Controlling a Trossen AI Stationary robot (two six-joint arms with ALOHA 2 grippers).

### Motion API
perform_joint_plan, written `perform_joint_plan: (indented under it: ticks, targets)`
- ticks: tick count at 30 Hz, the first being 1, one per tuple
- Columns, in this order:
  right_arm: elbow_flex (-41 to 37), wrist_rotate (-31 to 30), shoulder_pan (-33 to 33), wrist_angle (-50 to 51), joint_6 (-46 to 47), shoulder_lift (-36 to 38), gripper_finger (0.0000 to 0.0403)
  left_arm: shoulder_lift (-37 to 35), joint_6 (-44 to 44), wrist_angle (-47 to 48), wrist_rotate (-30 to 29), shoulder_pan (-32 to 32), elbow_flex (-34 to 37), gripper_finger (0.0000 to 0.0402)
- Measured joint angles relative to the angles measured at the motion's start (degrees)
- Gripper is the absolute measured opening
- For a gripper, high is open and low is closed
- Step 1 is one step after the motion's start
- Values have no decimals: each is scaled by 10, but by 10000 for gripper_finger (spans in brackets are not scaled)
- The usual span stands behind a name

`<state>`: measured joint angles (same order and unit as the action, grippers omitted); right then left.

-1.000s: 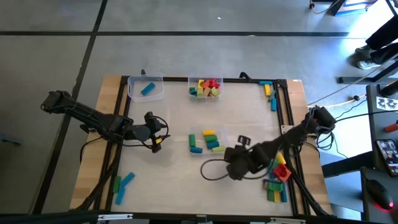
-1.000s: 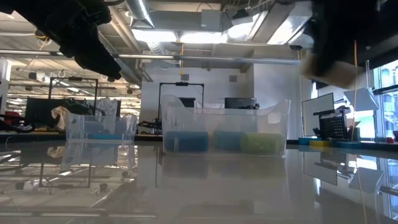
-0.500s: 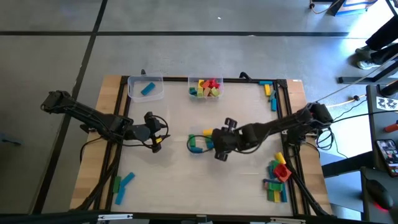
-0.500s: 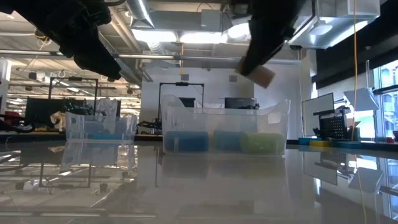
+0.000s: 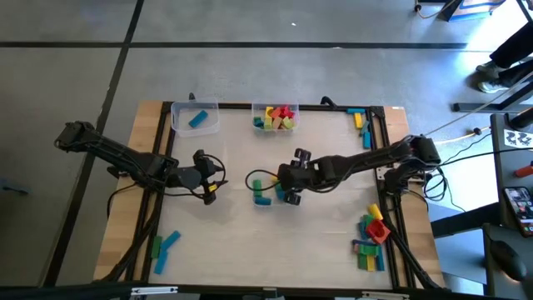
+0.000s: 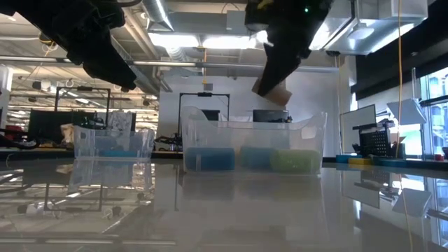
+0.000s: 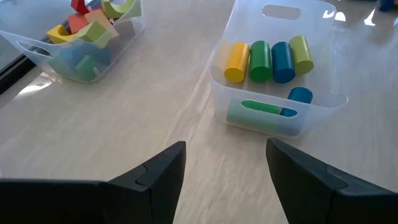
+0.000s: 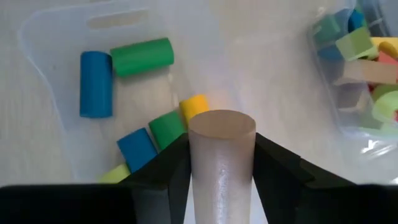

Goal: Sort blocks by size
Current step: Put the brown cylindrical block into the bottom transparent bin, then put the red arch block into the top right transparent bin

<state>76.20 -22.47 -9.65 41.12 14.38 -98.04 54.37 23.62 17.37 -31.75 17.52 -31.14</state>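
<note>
While the high view hides it, the right wrist view shows the right gripper (image 8: 221,163) clamped on a plain tan round block (image 8: 221,155), up in the air over the middle tub (image 5: 252,185). That tub holds blue, green and yellow blocks (image 7: 268,60). The left gripper (image 5: 209,178) waits to the left with its fingers (image 7: 155,174) apart and nothing between them. Part of the middle tub lies between the two arms. More loose blocks (image 5: 371,242) sit by the right edge. The low view shows a big room with bright ceiling lights (image 6: 189,40).
</note>
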Motion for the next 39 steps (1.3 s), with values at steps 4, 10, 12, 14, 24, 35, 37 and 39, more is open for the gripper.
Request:
perform_joint_plan:
  ticks: [4,10,12,14,24,35,37,39]
  targets:
    - [0,-1,0,2,-14,-23,151,0,0,1,0,0,0,218]
    - [0,-11,0,-1,-16,-45,152,0,0,0,0,0,0,218]
    - [0,-14,0,2,-16,-48,152,0,0,0,0,0,0,218]
    - [0,-14,0,5,-16,-48,152,0,0,0,0,0,0,218]
    - [0,-13,0,8,-14,-48,227,0,0,0,0,0,0,218]
    - [0,42,-33,37,17,-15,282,0,0,0,0,0,0,218]
    - [0,57,-47,60,42,-2,282,0,0,0,0,0,0,218]
    - [0,74,-61,86,75,12,282,0,0,0,0,0,0,218]
